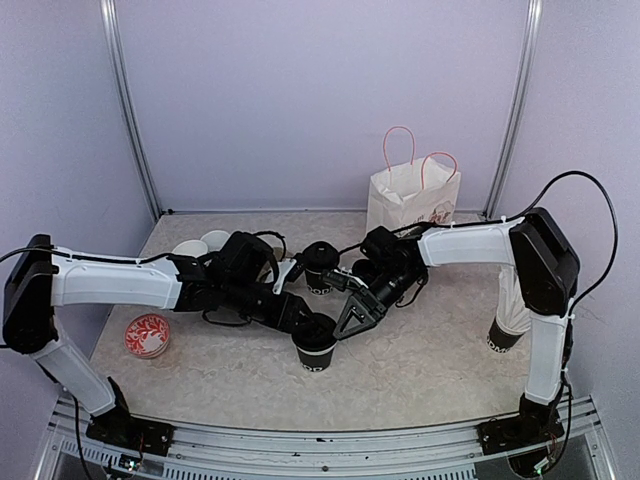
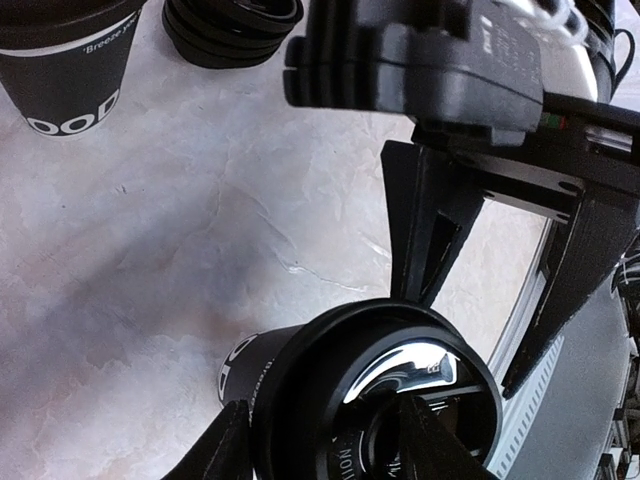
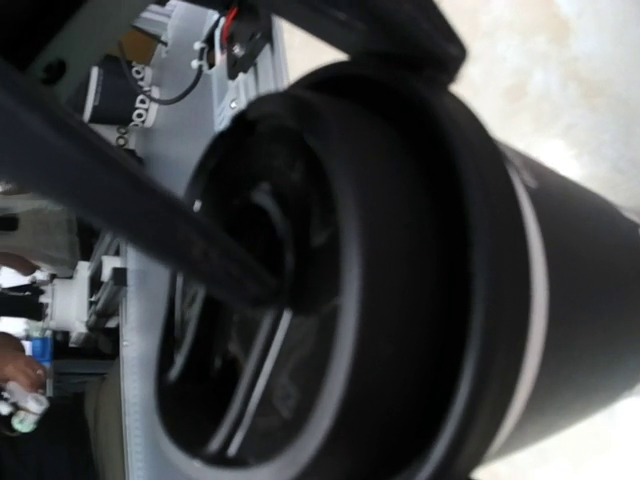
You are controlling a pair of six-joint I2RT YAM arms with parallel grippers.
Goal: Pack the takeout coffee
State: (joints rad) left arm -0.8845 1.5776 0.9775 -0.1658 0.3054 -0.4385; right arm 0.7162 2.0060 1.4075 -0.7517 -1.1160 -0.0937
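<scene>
Packing had not begun (both cups stood outside the paper bag [image 1: 410, 200] at the tabletop's [image 1: 430, 355] far edge). One black cup [image 1: 318, 270] waited mid-tabletop. The nearer cup [image 1: 316, 352] sat between the left fingers [image 2: 228, 450] and right fingers [image 2: 425, 220], both pairs apart around its lid. Whether either pair clamped it, I could not tell.

near cup [image 1: 316, 345] before far cup [image 1: 319, 268], bag [image 1: 410, 200] behind
</scene>
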